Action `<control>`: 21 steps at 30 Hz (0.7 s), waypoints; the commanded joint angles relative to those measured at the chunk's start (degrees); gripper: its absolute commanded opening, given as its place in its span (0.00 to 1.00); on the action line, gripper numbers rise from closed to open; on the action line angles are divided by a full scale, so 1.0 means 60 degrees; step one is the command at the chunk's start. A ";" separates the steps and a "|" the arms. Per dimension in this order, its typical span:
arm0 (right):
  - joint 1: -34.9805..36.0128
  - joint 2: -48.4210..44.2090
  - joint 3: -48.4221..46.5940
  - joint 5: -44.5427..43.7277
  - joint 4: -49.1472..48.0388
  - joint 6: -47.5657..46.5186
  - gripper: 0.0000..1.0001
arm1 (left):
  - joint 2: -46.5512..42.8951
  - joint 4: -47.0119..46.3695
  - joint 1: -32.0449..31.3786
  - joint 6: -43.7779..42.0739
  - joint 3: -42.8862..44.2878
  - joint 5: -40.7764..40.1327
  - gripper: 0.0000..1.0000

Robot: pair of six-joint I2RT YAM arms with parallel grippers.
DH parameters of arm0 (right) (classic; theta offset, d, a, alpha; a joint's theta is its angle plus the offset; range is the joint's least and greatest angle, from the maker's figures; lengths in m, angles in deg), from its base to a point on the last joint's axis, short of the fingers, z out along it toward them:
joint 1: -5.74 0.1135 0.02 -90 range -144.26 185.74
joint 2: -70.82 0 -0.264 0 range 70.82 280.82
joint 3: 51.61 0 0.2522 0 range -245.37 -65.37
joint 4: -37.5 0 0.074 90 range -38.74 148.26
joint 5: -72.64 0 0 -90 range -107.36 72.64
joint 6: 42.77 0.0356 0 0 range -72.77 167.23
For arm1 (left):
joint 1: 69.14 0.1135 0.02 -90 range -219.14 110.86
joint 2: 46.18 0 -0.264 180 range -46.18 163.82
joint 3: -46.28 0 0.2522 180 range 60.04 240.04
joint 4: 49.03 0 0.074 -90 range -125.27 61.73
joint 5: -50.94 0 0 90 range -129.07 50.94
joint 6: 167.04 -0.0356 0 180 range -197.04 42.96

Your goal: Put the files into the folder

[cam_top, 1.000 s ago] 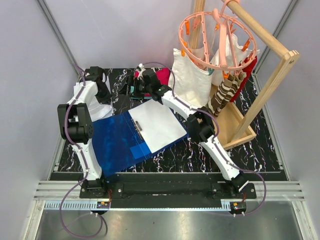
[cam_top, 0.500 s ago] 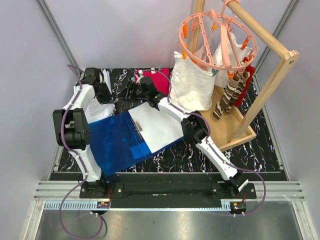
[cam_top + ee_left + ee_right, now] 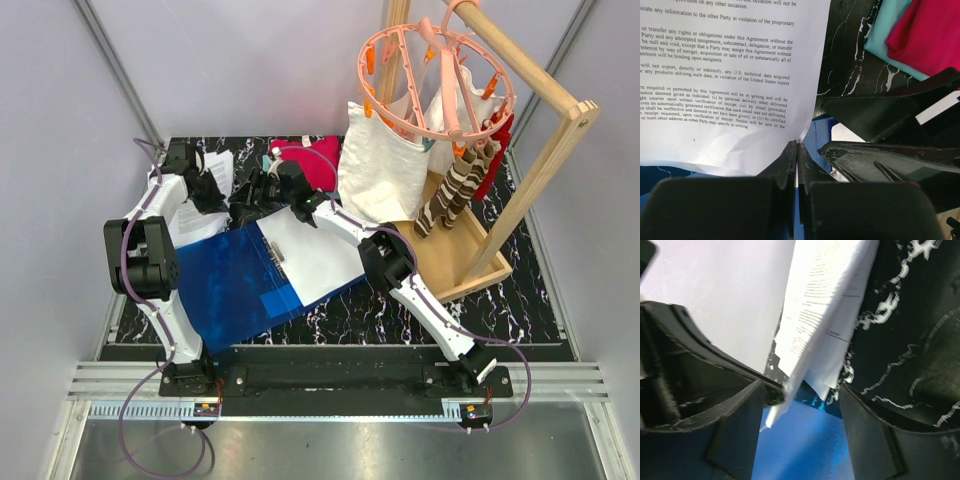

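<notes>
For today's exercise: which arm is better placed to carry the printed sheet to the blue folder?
Left. The left tool is shut on the printed sheet; the right tool stands open around paper, gripping nothing.

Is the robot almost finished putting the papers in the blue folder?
Partly. Done: the folder lies open with a white sheet on its right half. In hand: the left tool is shut on a printed sheet, whose edge sits between the open fingers of the right tool. Left: that sheet is not in the folder yet.

Lab booth: grey walls [image 3: 250,60], aluminium rail [image 3: 320,384]
</notes>
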State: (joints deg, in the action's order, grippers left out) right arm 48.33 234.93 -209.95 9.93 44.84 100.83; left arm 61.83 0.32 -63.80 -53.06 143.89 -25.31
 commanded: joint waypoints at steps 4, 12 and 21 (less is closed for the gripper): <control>0.0109 0.0246 -0.0514 0.0169 -0.0850 0.0251 0.63 | -0.0760 -0.0381 0.0076 -0.0028 -0.0133 0.0329 0.00; 0.0109 0.0611 -0.0952 0.0023 -0.1070 0.0412 0.54 | -0.0906 -0.0381 0.0149 0.0045 -0.0396 0.0563 0.09; 0.0094 0.0728 -0.0983 -0.0109 -0.1289 0.0587 0.59 | -0.0862 -0.0439 0.0281 0.0074 -0.0353 0.0681 0.08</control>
State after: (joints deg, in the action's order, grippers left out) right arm 48.35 239.13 -212.96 10.17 40.82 103.55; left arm 59.01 -0.33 -62.51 -52.82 141.62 -23.30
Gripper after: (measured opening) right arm 0.570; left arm 0.073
